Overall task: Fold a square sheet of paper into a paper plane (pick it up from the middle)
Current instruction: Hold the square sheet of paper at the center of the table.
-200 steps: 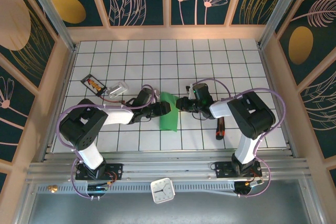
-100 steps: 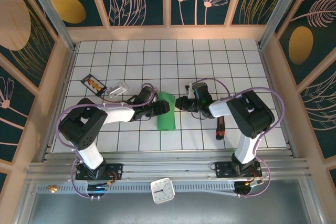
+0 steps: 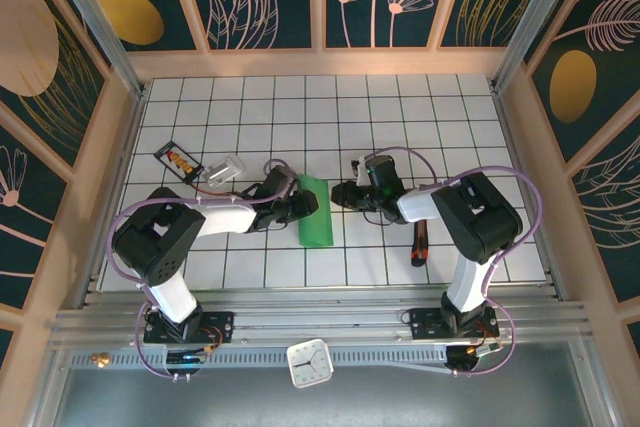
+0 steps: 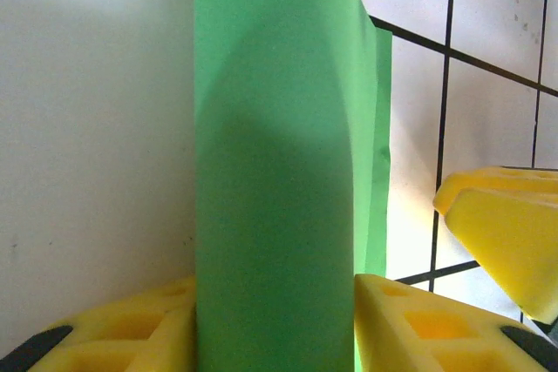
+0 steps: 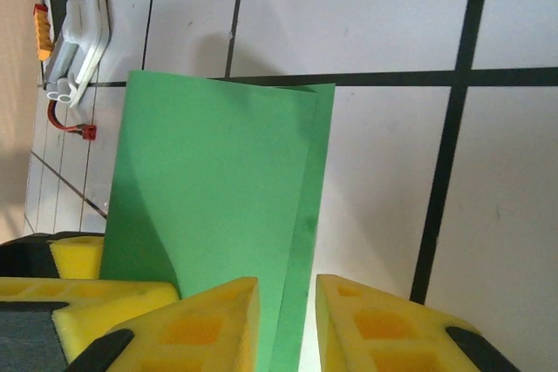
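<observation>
While the square sheet of paper (image 3: 315, 215), doubled lengthwise, lies central on the desk (image 3: 400, 117) toward its near edge, left claw (image 4: 275, 307) clasps its bowed fold. Right claw (image 5: 288, 294) straddles the free edges, grip unclear. Likely step: centre fold. Next: press bow flat, edges matched.

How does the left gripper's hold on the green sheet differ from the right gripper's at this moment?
The left gripper meets the square sheet of paper from the left, the right gripper from the right. The left gripper's fingers stand wide apart against both sides of the rounded, bulging fold. The right gripper's fingers sit close together astride the thin layered edge, with a sliver of table showing beside it. Both have yellow fingers with the sheet between them.
</observation>
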`<state>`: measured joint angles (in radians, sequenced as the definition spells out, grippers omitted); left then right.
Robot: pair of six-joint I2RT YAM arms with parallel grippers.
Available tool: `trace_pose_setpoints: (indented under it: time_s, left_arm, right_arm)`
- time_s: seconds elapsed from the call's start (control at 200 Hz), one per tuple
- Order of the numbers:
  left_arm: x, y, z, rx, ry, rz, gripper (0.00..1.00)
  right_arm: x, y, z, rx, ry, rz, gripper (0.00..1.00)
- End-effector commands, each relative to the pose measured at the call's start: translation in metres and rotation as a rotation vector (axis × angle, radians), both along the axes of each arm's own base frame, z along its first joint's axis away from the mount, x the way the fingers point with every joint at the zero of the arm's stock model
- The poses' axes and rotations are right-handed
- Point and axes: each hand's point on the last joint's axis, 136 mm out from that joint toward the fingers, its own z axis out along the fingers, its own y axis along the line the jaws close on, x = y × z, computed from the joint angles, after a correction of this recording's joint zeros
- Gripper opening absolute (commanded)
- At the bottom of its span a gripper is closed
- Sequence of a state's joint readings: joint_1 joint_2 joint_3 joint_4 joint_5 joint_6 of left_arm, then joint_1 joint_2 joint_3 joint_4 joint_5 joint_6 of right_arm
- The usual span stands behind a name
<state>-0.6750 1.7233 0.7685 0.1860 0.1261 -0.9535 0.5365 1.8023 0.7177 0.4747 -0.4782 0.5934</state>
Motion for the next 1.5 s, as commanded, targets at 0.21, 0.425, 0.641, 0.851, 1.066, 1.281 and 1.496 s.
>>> trace_pose_setpoints:
  time_s: [0.21, 0.425, 0.641, 0.851, 1.066, 1.281, 1.496]
  left_arm:
    - [-0.004, 0.016, -0.025, 0.051, 0.063, 0.085, 0.46]
    - [-0.003, 0.019, -0.028, 0.074, 0.06, 0.111, 0.46]
    - [-0.004, 0.021, -0.034, 0.102, 0.067, 0.12, 0.47]
    - [-0.006, 0.021, -0.038, 0.126, 0.071, 0.12, 0.48]
    - [-0.006, 0.019, -0.043, 0.144, 0.07, 0.128, 0.48]
    - [-0.006, 0.018, -0.046, 0.172, 0.07, 0.115, 0.49]
    - [-0.004, 0.017, -0.047, 0.189, 0.067, 0.1, 0.5]
  right_arm:
    - [-0.003, 0.019, 0.028, 0.073, -0.031, 0.055, 0.25]
    - [-0.003, 0.016, 0.026, 0.036, -0.024, 0.052, 0.23]
    - [-0.002, 0.01, 0.029, 0.02, -0.032, 0.039, 0.21]
    - [-0.01, 0.011, 0.029, 0.035, -0.011, 0.057, 0.2]
    - [-0.016, 0.009, 0.027, 0.04, 0.011, 0.065, 0.15]
    - [-0.009, -0.003, 0.022, 0.026, 0.024, 0.034, 0.12]
    - [-0.013, -0.003, 0.019, 0.029, 0.037, 0.043, 0.11]
